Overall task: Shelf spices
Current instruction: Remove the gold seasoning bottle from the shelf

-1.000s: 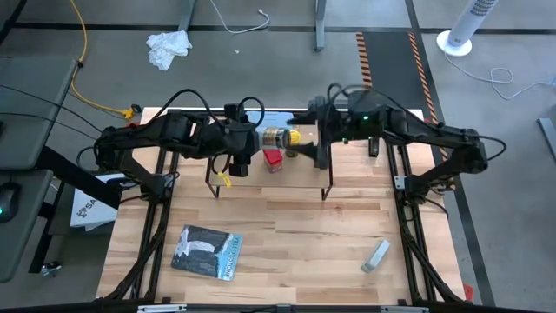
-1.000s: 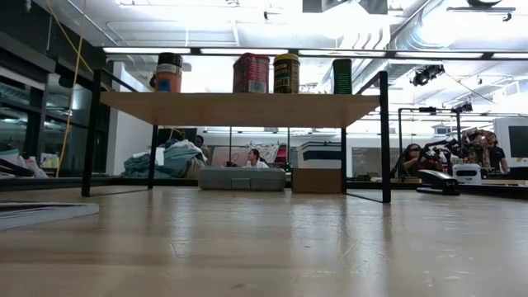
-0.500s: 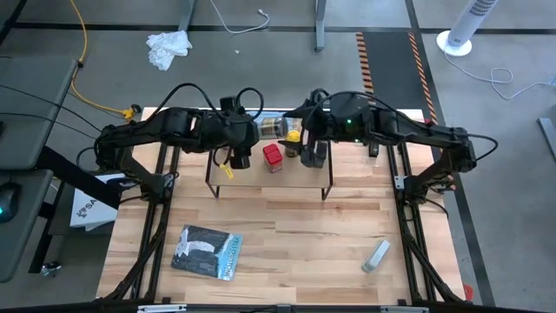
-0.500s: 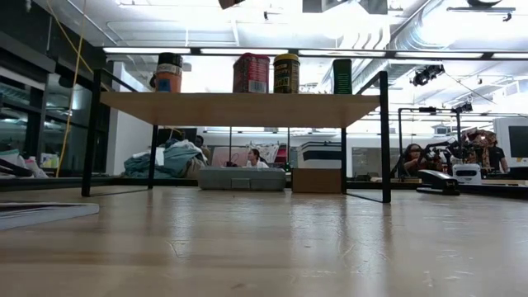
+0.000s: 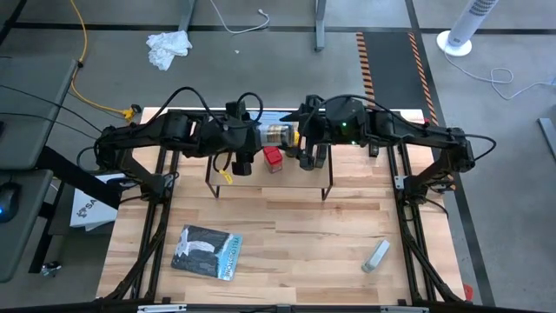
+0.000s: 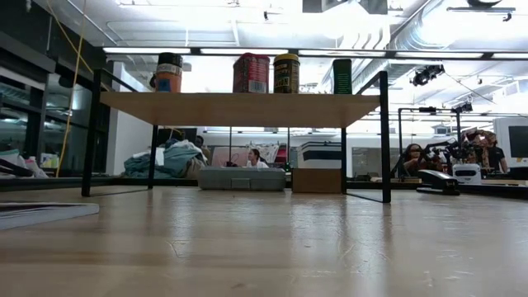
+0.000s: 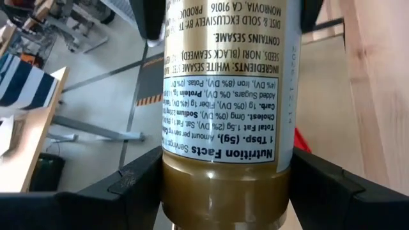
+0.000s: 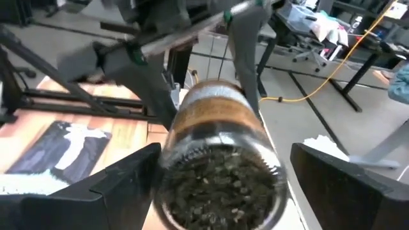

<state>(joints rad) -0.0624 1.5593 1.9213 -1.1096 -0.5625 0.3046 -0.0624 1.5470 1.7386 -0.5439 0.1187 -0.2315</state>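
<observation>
Amber jar point(image 7: 223, 115) held sideways above the shelf point(image 5: 295, 174), clamped across its body by left gripper point(image 7: 223, 191). Right gripper point(image 8: 220, 185) wide open around its base, not gripping. Looks like slick, breakable glass, so best squeezed mid-label

**Hidden and cut off**

From above, both arms cover much of the shelf point(image 5: 269, 178), hiding most spices. The amber jar point(image 7: 227, 96) overruns the left wrist view's edges, its cap unseen. Distant people in the low view are too small to make out.
</observation>
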